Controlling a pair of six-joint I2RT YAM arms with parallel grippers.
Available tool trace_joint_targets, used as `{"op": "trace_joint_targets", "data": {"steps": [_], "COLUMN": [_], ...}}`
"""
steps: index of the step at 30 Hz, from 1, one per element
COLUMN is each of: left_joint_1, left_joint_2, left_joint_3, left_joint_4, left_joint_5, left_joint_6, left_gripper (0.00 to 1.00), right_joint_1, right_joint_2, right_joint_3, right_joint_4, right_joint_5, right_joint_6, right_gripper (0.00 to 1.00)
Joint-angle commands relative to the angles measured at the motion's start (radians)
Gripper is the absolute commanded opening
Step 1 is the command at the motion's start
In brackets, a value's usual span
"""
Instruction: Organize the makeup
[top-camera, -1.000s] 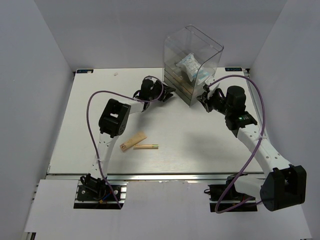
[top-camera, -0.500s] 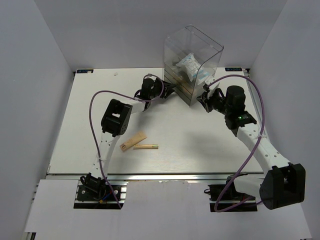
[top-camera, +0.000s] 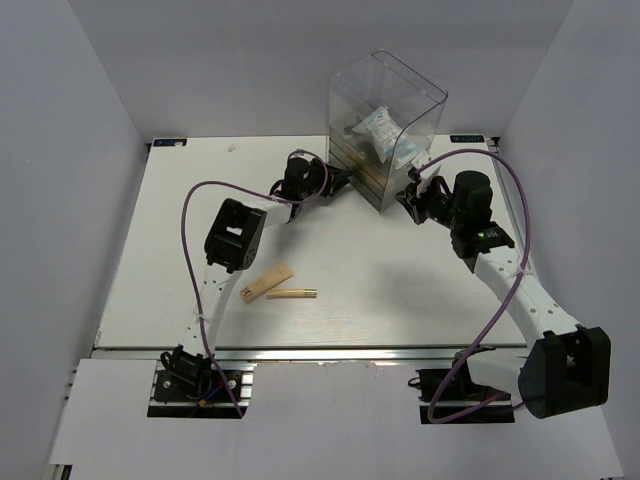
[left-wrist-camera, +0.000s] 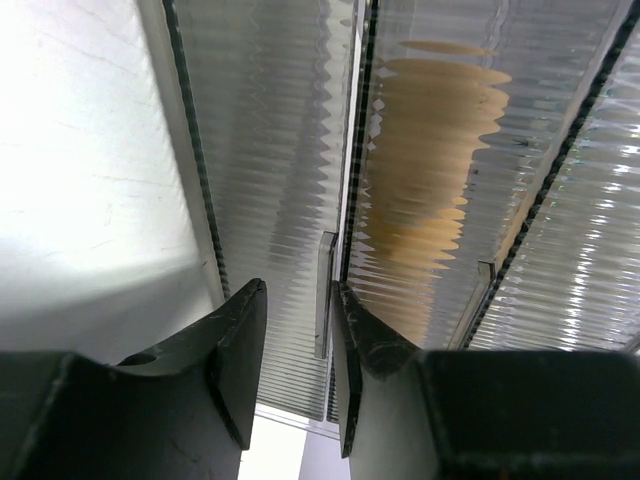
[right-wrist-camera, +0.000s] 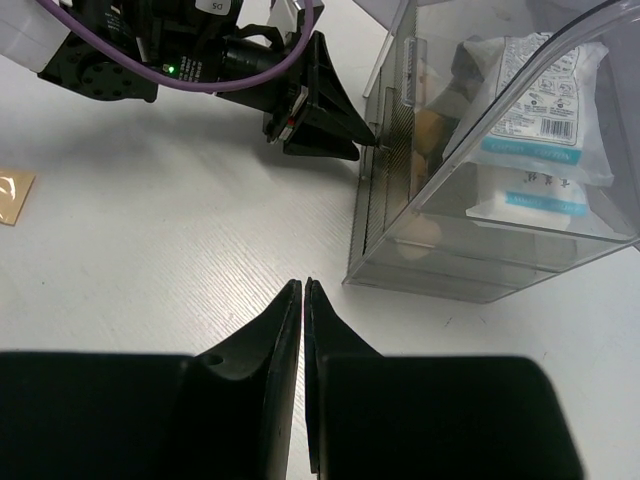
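Straddling a drawer handle, left gripper stands ajar.

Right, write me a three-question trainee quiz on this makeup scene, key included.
1. True or false: the right end effector is shut on a peach egg-shaped sponge.
2. The left end effector has its jaws on either side of: A) a drawer tab on the tall clear plastic drawer box; B) a white blue-printed packet; C) a loose cable.
3. Which two makeup items lie out on the white table?

Key:
1. False. It is shut on nothing.
2. A.
3. The beige tube with gold cap and the thin gold stick.
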Motion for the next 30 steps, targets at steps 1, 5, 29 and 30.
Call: {"op": "trace_joint_targets", "data": {"steps": [1,5,29,30], "left_joint_1": [-0.007,-0.007,-0.009,-0.004], "left_joint_2": [0.012,0.016,-0.021,-0.031], "left_joint_3": [0.043,0.037,-0.089,-0.113], "left_joint_4": [-0.003,0.006,0.16,0.163], "left_joint_5": [-0.031,-0.048,-0.069,-0.066], "left_joint_6": [-0.002,-0.002,-0.057,-0.045], "left_gripper": [0.41,0.36,0.0,0.0], "right_joint_1": [-0.007,-0.009,-0.012,-0.01], "right_joint_2": [0.005,0.005,0.0,0.0], "right_joint_3": [0.03,0.03,0.023,0.021], "right_joint_4": [0.021,0.018,0.01,0.009], "right_joint_5": [-0.018,-0.019,-0.029,-0.032], "right_joint_6": [0.0,0.002,0.005,0.005], "right_gripper": [0.1,0.1,0.1,0.1]}}
